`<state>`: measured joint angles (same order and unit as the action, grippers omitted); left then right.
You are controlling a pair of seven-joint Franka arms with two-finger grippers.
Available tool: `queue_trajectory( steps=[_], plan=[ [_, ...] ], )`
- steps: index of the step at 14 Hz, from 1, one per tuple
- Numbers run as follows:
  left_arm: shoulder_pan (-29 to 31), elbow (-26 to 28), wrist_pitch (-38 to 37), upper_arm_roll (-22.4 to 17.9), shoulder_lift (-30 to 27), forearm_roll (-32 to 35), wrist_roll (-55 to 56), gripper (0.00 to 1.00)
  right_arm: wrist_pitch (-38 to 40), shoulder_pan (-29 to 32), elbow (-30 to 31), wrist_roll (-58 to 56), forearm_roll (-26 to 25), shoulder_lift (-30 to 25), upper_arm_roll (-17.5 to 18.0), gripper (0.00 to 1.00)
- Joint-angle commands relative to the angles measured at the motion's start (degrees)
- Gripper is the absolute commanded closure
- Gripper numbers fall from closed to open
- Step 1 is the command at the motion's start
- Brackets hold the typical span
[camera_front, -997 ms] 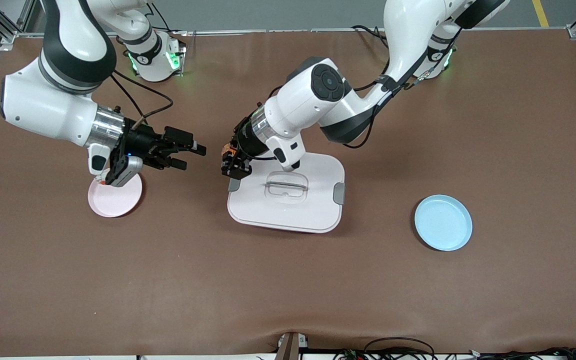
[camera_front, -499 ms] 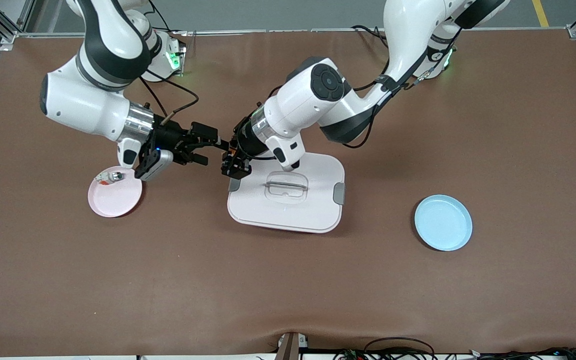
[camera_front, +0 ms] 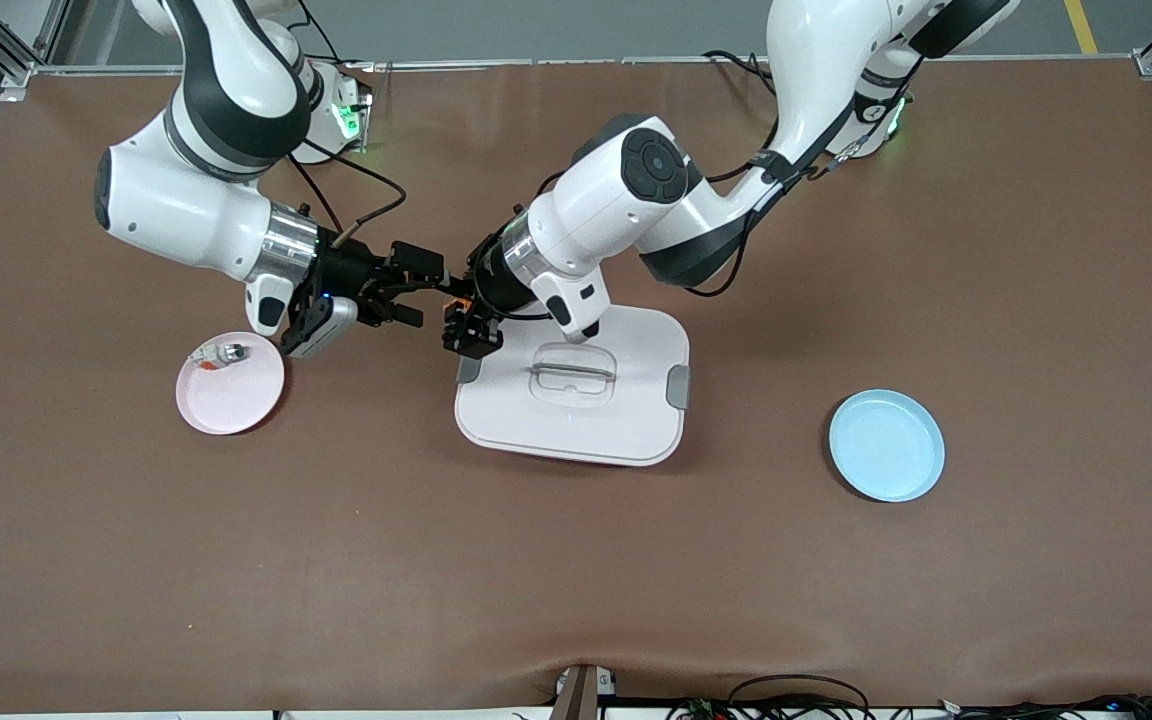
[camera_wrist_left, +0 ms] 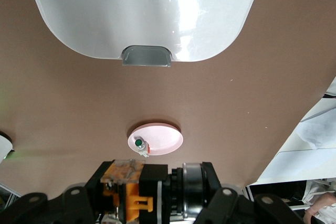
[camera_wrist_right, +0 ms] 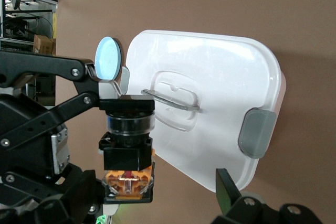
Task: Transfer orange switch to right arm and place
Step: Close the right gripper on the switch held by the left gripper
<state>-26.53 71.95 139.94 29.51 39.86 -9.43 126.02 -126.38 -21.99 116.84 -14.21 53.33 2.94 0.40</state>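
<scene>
The orange switch (camera_front: pixel 455 297) is up in the air, clamped in the left tool (camera_front: pixel 463 322), over the bare desk (camera_front: pixel 576 580) just off the corner of the white lidded box (camera_front: pixel 576 420) at the right arm's end of it. The right tool (camera_front: pixel 423 290) has its tip right at the switch. In the right wrist view the switch (camera_wrist_right: pixel 127 145) stands squarely between that tool's spread fingers (camera_wrist_right: pixel 227 191), its long axis at right angles to the line from finger to finger, so the fingers are open around it and not yet pressing on it. The handover therefore seems to turn on the right tool closing across the switch's body while the left one keeps its hold.

Both arms are equally near the part, meeting tip to tip. In the front view the switch is only a speck of orange among black finger parts, and actual contact cannot be judged there. The left wrist view shows the orange piece (camera_wrist_left: pixel 126 187) at the frame's edge, partly cut off.

The pink plate (camera_front: pixel 230 385) with a small silver-and-white part (camera_front: pixel 219 353) lies toward the right arm's end; the blue plate (camera_front: pixel 886 445) lies well apart toward the left arm's.
</scene>
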Motion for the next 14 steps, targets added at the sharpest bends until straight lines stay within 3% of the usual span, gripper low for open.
queue_trajectory(
  steps=[1, 5, 9, 11, 12, 14],
  plan=[
    [-0.5, -1.6, 0.2, -0.2, 0.8, -1.0, -0.1, 1.00, -0.9, -1.0, 1.0, -0.2, 1.7, -0.3, -0.6, 0.00],
    [-0.5, -1.6, 0.2, -0.2, 0.8, -1.1, -0.1, 1.00, -0.8, -1.1, 0.8, -0.1, 1.7, -0.2, -0.5, 0.00],
    [-0.5, -1.5, 0.1, -0.2, 0.8, -1.0, -0.1, 1.00, -1.0, -1.9, 0.8, 0.8, 1.7, 0.1, -0.6, 0.32],
    [-0.4, -1.5, 0.1, -0.2, 0.7, -1.0, -0.2, 1.00, -1.0, -2.2, 0.8, 1.2, 1.7, 0.1, -0.6, 0.35],
    [-0.4, -1.5, 0.1, -0.2, 0.8, -1.0, -0.2, 1.00, -1.0, -2.2, 0.8, 1.4, 1.7, 0.1, -0.6, 0.42],
    [-0.5, -1.5, 0.1, -0.2, 0.8, -1.0, -0.4, 1.00, -1.0, -2.3, 0.7, 1.5, 1.7, 0.2, -0.6, 0.76]
  ],
)
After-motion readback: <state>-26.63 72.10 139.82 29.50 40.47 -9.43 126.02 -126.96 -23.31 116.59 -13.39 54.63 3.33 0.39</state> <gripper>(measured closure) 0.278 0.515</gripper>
